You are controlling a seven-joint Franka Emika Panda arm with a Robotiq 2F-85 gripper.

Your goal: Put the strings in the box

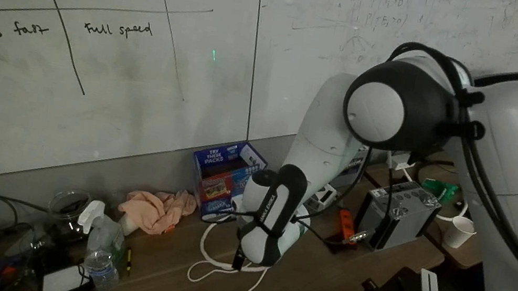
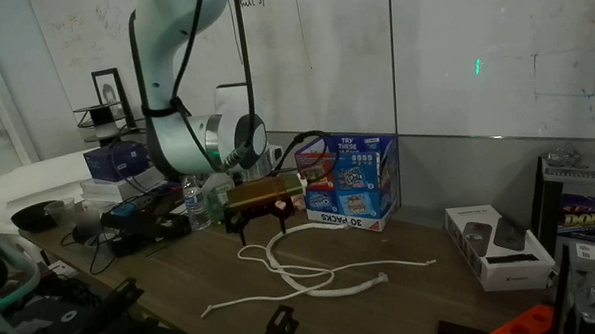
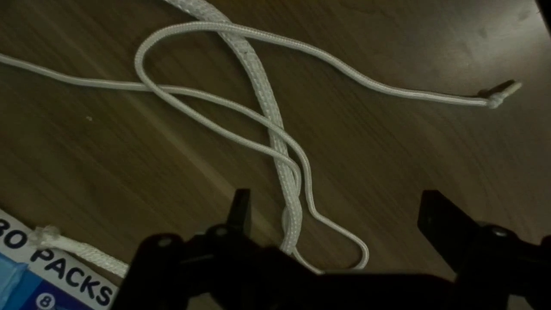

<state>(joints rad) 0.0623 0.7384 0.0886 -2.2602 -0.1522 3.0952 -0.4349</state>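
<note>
Gripper (image 3: 335,198) spread wide, nothing held, above the table (image 2: 402,316), the strings (image 2: 345,290) passing under its gap and, in an exterior view, sprawling near and mostly right of it. On their far side, right of the gripper in that view, stands the box (image 2: 358,181), the thick strand (image 3: 261,88) ending at its near lower edge, contact unclear. Likely faults: a pinch taking only that strand, because the thin strand (image 3: 430,97) looks merely laid across it; or trailing lengths hooking the rim and dragging the rest out, because both far outreach the box.
</note>
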